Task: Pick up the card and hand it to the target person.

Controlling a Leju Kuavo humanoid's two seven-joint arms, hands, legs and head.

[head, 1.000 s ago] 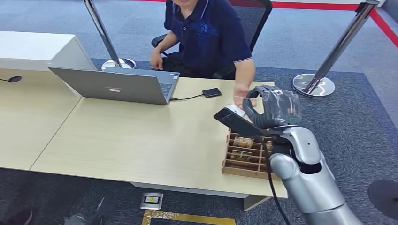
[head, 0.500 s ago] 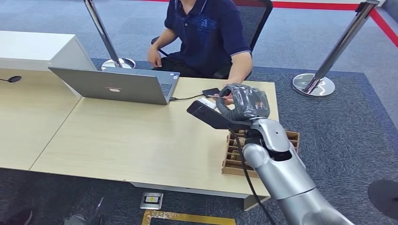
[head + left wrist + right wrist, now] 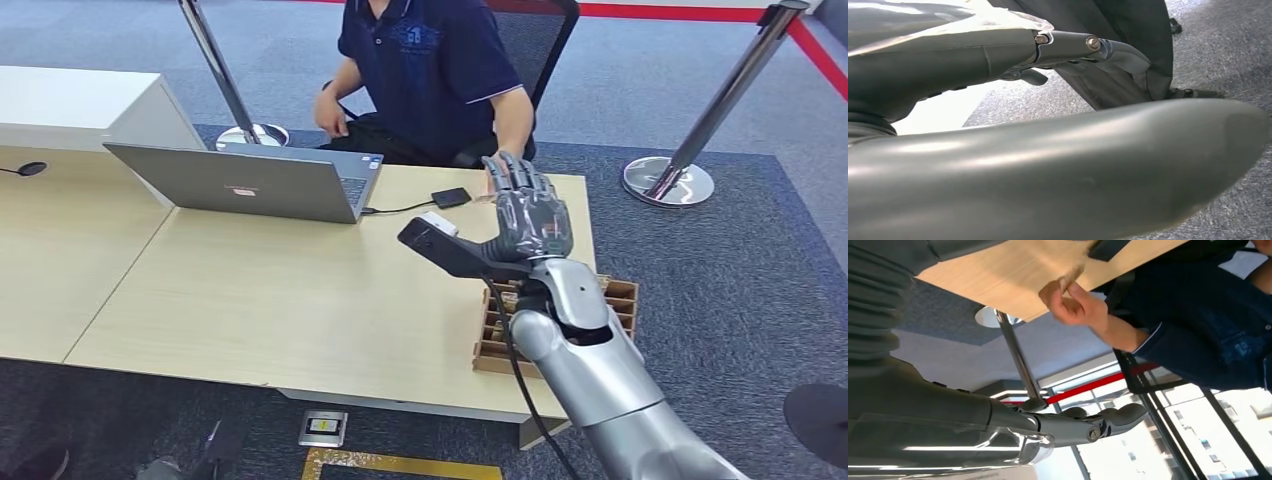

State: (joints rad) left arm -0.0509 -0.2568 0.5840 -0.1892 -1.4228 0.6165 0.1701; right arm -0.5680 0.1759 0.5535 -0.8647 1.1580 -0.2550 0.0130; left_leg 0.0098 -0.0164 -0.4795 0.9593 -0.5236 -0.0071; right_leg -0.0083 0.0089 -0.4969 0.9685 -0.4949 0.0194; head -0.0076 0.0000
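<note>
My right hand (image 3: 525, 215) hovers over the far right part of the table (image 3: 300, 300), fingers spread and pointing at the seated person (image 3: 430, 70). It holds nothing. In the right wrist view the person's hand (image 3: 1068, 302) pinches the thin card (image 3: 1071, 275) beside the table edge, a short way from my outstretched fingers (image 3: 1098, 422). My left hand (image 3: 998, 55) shows in the left wrist view with fingers extended and nothing in them.
A wooden divided tray (image 3: 510, 335) with more cards sits under my right forearm at the table's right edge. An open laptop (image 3: 240, 185) and a small black device (image 3: 451, 197) lie further left. Stanchion posts (image 3: 700, 130) stand behind.
My right hand swung left toward the person, then its curled fingers spread open. The person's hand has drawn back with the card.
</note>
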